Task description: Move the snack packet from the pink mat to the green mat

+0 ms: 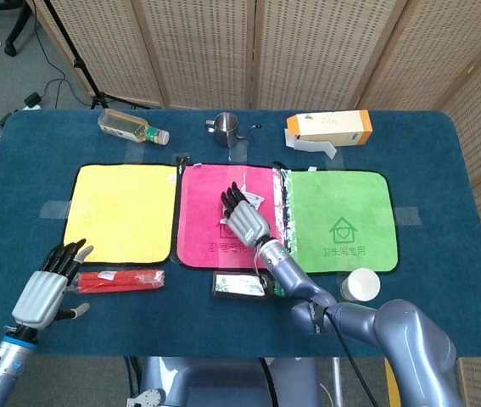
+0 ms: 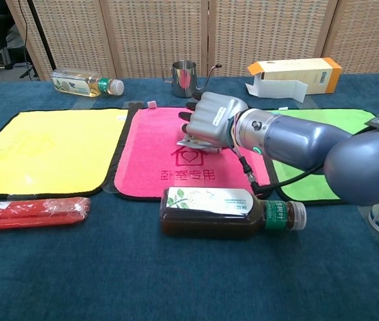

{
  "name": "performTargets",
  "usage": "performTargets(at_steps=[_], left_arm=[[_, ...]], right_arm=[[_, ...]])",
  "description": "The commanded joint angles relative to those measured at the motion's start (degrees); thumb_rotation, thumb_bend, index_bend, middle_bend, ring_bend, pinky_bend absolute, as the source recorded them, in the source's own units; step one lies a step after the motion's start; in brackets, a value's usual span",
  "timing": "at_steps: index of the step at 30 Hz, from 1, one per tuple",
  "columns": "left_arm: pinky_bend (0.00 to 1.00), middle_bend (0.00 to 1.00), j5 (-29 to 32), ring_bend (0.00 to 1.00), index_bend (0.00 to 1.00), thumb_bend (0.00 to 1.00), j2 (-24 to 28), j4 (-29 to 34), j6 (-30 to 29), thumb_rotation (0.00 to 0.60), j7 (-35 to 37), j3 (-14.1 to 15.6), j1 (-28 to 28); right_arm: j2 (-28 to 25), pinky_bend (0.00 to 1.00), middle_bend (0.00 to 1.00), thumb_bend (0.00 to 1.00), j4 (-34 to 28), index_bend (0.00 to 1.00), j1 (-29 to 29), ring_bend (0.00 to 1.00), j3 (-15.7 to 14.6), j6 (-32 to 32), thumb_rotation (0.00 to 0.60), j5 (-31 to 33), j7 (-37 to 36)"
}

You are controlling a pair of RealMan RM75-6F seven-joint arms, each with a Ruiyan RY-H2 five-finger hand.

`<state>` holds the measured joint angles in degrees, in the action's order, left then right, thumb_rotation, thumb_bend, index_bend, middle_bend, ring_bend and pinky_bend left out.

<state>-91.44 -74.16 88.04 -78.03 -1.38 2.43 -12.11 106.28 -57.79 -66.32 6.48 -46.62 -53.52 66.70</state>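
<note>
The snack packet point(image 1: 254, 199) is a small white and red pouch on the right part of the pink mat point(image 1: 202, 225), near the mat's right edge. My right hand point(image 1: 245, 219) lies over it with fingers curled down onto it. In the chest view the packet point(image 2: 192, 143) shows only as an edge under the right hand point(image 2: 213, 120), just above the pink mat point(image 2: 149, 167). The green mat point(image 1: 342, 220) lies bare to the right, also seen behind the forearm as the green mat point(image 2: 339, 120). My left hand point(image 1: 47, 290) hovers open at the front left, holding nothing.
A dark tea bottle point(image 1: 240, 286) lies in front of the pink mat, close under my right forearm. A red packet point(image 1: 121, 280), a paper cup point(image 1: 361, 284), a yellow mat point(image 1: 121, 212), a metal pitcher point(image 1: 226, 127), a carton point(image 1: 329, 129) and an oil bottle point(image 1: 130, 127) stand around.
</note>
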Motion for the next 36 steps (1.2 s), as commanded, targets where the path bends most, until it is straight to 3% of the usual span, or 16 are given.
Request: performTargets(at_steps=[1,36], left_arm=[[0.0,0.0,0.03,0.0,0.0,0.09,-0.01,-0.01,0.06,0.6,-0.09,-0.02,-0.03],[0.0,0.0,0.95,0.0,0.0,0.09,0.29,0.23,-0.5,0.6,-0.14,-0.64,0.23]], right_arm=[[-0.51,0.03,0.05,0.98,-0.3,0.15,0.53,0.0,-0.45,-0.28,0.6,0.15,0.03],[-4.52,0.04,0.05,0.98,-0.51,0.15,4.88,0.0,-2.36,-1.76,0.6,2.68,-0.36]])
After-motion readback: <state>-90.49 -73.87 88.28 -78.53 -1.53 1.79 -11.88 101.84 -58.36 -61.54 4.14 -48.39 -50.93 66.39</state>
